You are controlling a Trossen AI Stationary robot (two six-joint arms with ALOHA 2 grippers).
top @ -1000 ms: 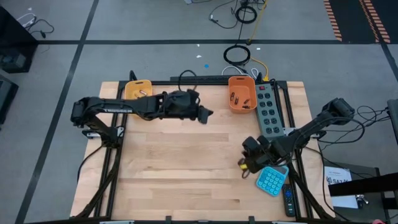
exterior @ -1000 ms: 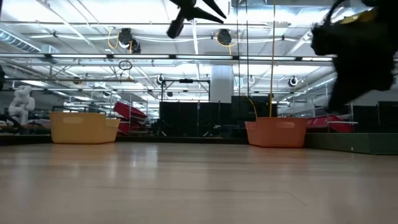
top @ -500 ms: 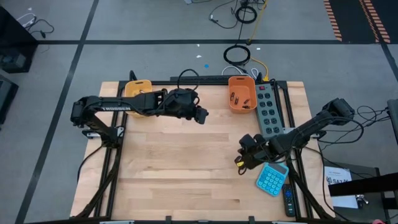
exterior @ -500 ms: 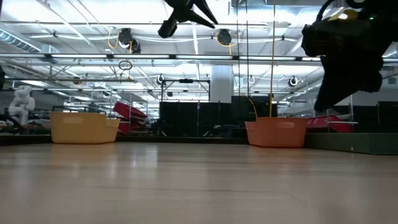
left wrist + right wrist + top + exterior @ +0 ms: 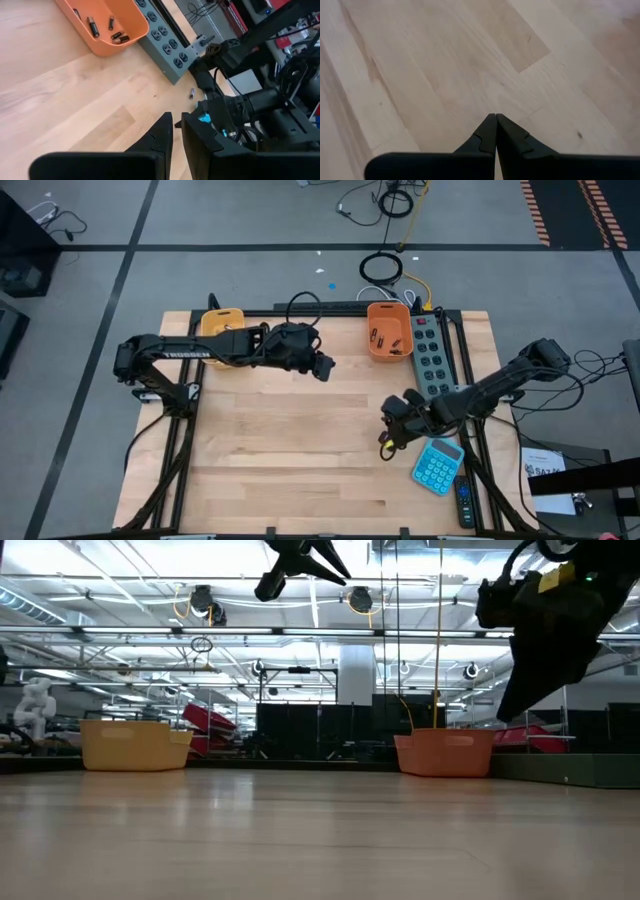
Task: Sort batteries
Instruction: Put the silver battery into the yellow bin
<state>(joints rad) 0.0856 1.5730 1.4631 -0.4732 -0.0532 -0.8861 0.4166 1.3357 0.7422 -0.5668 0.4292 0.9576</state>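
Dark small batteries [image 5: 102, 29] in orange bin [image 5: 131, 20] | left fingers [image 5: 162, 131] slightly parted, empty | right fingers [image 5: 496, 131] closed

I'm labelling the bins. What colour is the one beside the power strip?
Orange bin; clearest in the high view, left of the grey power strip.

One camera is looking straight down from high above on the whole pale wooden table [image 5: 300, 450]. Another is sitting at tabletop level, facing across it into the room. Both are taking in the orange plastic bin [image 5: 388, 330] [image 5: 444, 753]. The wrist cameras are peering past dark fingers (close to the wood).
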